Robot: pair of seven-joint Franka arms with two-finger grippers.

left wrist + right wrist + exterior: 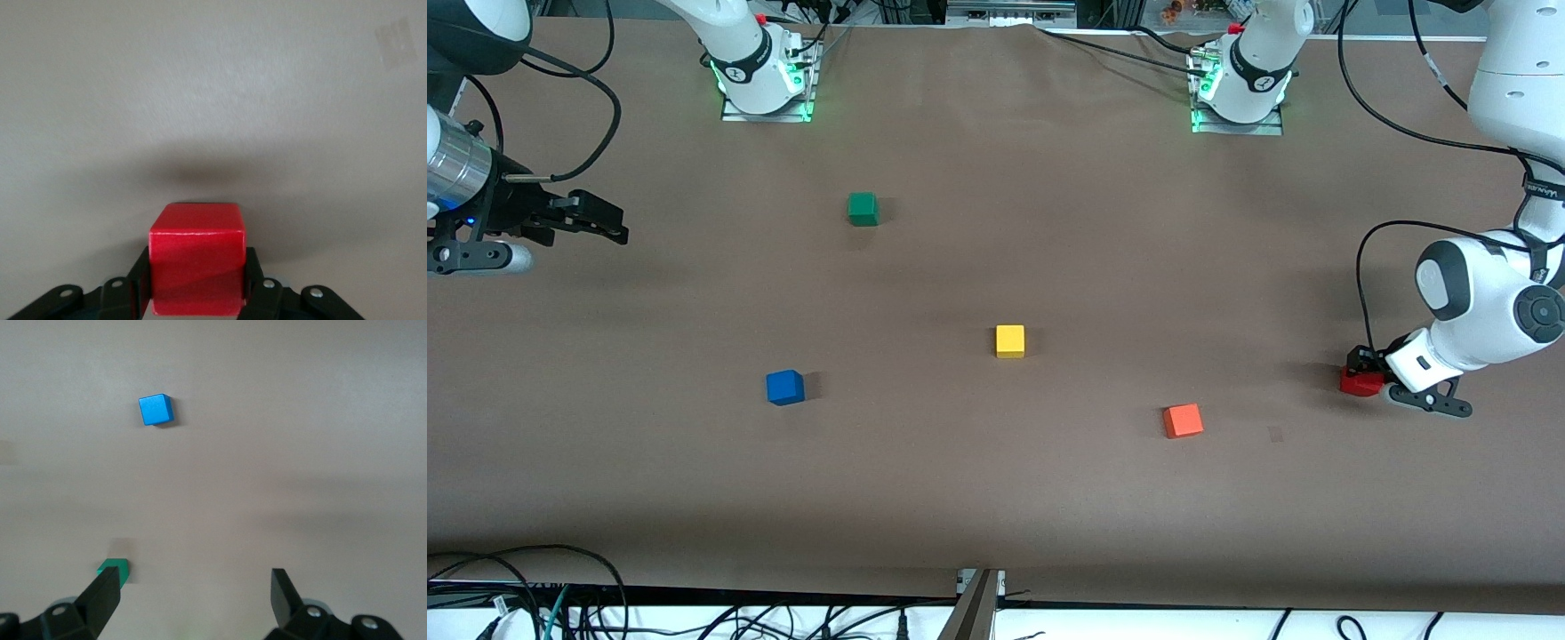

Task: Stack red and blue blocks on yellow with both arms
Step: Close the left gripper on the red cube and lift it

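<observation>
The yellow cube sits mid-table. The blue cube lies toward the right arm's end, a little nearer the front camera than the yellow one; it also shows in the right wrist view. My left gripper is at the left arm's end of the table, shut on the deep red cube, which fills the space between the fingers in the left wrist view, low above the table surface. My right gripper is open and empty, up in the air over the right arm's end of the table.
A green cube sits farther from the front camera, toward the right arm's base; it shows beside a finger in the right wrist view. An orange-red cube lies between the yellow cube and the left gripper, nearer the front camera.
</observation>
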